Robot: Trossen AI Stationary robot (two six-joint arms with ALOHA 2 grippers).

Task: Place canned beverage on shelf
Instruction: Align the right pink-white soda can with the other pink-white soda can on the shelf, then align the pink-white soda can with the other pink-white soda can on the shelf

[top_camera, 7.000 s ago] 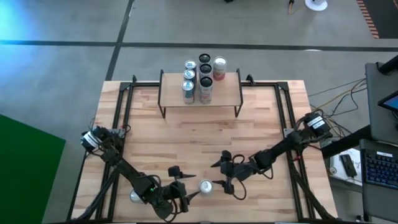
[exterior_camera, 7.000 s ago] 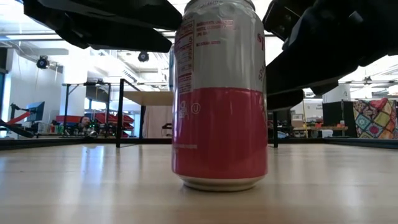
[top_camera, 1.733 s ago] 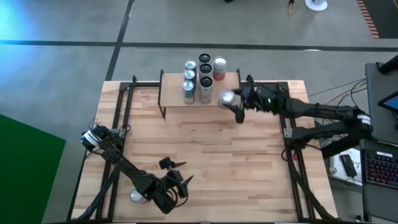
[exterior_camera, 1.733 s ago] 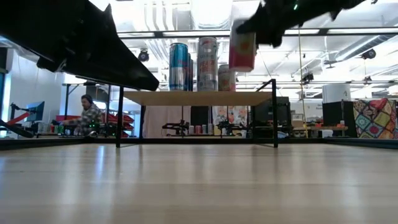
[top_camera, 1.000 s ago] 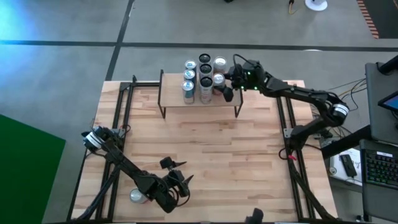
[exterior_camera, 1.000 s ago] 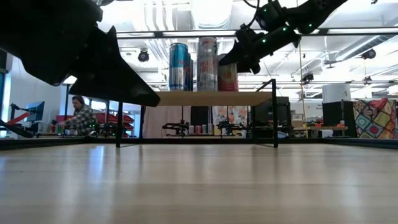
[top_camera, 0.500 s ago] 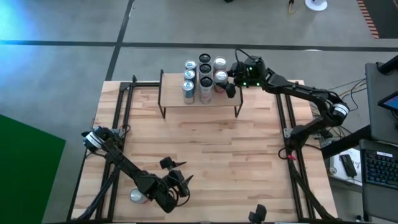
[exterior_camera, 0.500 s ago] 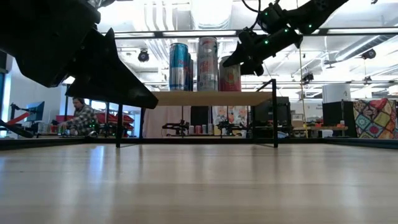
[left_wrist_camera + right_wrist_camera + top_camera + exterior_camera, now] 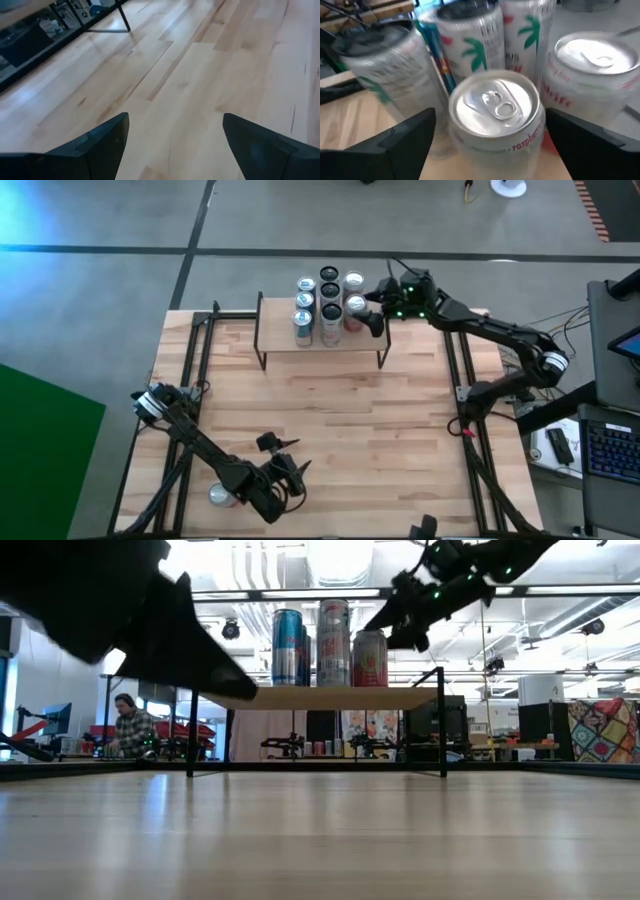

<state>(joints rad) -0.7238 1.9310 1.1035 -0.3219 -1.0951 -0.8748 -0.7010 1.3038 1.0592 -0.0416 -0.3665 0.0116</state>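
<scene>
My right arm stretches to the far shelf [image 9: 322,338], gripper [image 9: 372,310] fingers spread around the can [image 9: 353,307]; left gripper [image 9: 285,470] waits near, open.

Right hand [image 9: 490,137] fingers [image 9: 405,137] spread wide, either side of raspberry can [image 9: 495,117] — silver top, pull tab up, "raspberry" lettering on rim, pink-red band below. Fingers clear of can, not touching. Can stands upright on light wood shelf [image 9: 350,117]. Just behind — tall white cans with green palm print [image 9: 472,42]. Similar short can [image 9: 592,70] beside, slightly farther. Blurred silver can [image 9: 385,62] on other side.
</scene>
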